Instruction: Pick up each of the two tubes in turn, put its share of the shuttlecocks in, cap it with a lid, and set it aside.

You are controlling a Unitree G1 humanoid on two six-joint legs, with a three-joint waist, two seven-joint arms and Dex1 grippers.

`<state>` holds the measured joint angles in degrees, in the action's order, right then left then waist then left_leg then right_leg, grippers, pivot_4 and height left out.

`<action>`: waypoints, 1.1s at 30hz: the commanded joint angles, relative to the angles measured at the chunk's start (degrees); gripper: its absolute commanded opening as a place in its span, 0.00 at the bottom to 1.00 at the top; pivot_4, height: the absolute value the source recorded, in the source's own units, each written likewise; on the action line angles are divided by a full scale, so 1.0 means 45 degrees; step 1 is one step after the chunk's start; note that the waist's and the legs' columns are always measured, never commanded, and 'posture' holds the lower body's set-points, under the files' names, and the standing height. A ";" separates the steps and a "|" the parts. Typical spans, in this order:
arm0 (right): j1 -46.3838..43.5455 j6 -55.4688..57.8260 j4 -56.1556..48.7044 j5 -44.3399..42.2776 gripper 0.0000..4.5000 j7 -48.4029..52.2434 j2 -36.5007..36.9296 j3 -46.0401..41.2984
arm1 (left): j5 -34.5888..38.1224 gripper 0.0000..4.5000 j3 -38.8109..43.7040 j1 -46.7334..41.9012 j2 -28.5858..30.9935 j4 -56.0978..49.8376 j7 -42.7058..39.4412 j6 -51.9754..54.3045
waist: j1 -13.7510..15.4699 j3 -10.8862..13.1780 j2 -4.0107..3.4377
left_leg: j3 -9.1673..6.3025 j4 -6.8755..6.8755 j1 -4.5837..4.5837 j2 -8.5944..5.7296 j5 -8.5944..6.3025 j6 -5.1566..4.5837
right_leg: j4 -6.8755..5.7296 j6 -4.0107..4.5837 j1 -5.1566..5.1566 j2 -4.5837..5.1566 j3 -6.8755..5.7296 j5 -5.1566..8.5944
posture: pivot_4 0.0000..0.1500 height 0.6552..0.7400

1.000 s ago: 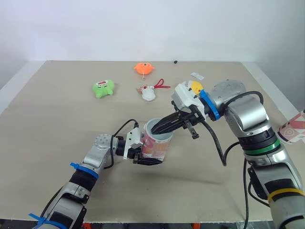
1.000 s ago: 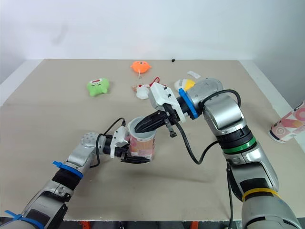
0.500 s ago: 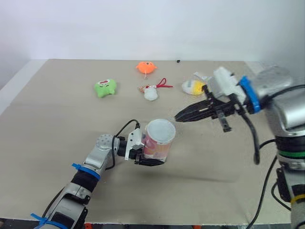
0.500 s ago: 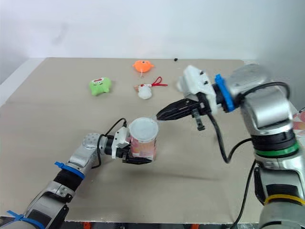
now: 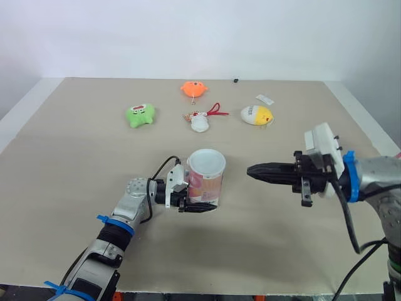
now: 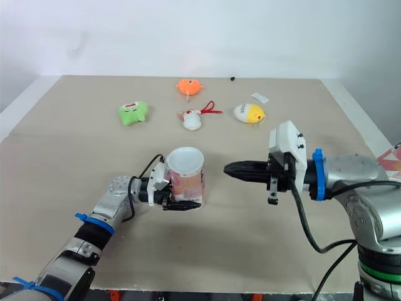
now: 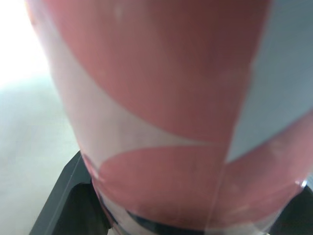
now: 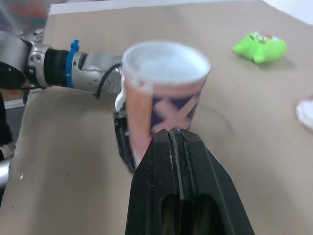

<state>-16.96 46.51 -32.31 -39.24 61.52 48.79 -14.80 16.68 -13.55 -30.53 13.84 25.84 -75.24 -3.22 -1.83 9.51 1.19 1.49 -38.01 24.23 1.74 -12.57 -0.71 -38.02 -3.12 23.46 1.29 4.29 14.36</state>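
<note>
While the left gripper [image 5: 197,199] is clamped around the low part of the patterned tube [image 5: 207,183], the tube stands near the middle of the table [image 5: 75,169], upright or almost upright, and I judge that its bottom rests on the table top. A white lid [image 5: 207,161] sits on its mouth, so this tube seems ready to be set aside.

I cannot tell if the lid is pressed down fully all around. If it only lies on the rim, a quick move or a tilt can make it slip off. Then any shuttlecocks inside, which the wall hides, can come out.

The hold is low on a tall, smooth body. Because of this the top can swing, and the tube can fall over if the gripper lets go before the base is flat.

To the right, the right gripper [image 5: 252,170] points at the tube, apart from it, with its jaws pressed together and holding nothing. If it goes forward like this to press the lid, it can push the tube sideways out of the left gripper's hold.
</note>
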 commanded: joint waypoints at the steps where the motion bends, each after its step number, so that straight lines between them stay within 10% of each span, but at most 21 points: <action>1: 0.0268 -0.0044 -0.0637 -0.0442 0.02 -0.0706 0.0052 -0.0573 | -0.0043 0.64 0.0145 -0.0113 0.0114 0.0177 -0.0069 0.0193 | -0.0001 0.0000 -0.0001 | 0.0001 0.0000 0.0000 -0.0001 0.0000 0.0000 | 0.0000 -0.0001 0.0001 0.0001 0.0001 0.0002 | 1.00 0.91; 7: 0.0671 -0.0199 -0.0633 -0.0809 0.00 -0.1086 0.0276 -0.0686 | -0.0088 0.98 0.0011 -0.0156 0.0415 -0.0072 -0.0575 0.0578 | -0.0001 0.0003 0.0004 | -0.0002 0.0006 0.0009 -0.0011 -0.0001 0.0001 | 0.0001 -0.0003 0.0002 -0.0005 0.0003 0.0017 | 1.00 0.91; 17: 0.1693 -0.0526 -0.0509 -0.1272 0.96 -0.0297 0.1059 -0.0624 | 0.0006 1.00 0.0554 0.0081 0.1517 -0.0850 -0.0667 0.0360 | 0.0003 0.0005 0.0008 | -0.0016 0.0036 0.0014 -0.0012 -0.0001 0.0001 | 0.0001 -0.0004 0.0000 -0.0007 0.0003 0.0048 | 1.00 0.91; 33: 0.0231 -0.3541 0.2970 0.2502 0.98 -0.0217 -0.1500 0.4877 | 0.2203 1.00 0.3770 0.3433 0.5941 -0.6052 -0.0405 0.3111 | -0.0004 0.0049 0.0043 | -0.0045 0.0076 0.0013 0.0014 -0.0004 0.0005 | 0.0001 0.0032 0.0021 0.0018 -0.0015 0.0070 | 1.00 0.91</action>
<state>-14.64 33.15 -19.71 -29.57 59.93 42.46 6.06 23.89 0.66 -16.04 39.53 2.29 -77.88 9.44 -1.85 9.74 1.39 1.29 -37.66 24.30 1.79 -12.59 -0.68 -38.02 -2.97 23.56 1.39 4.22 14.67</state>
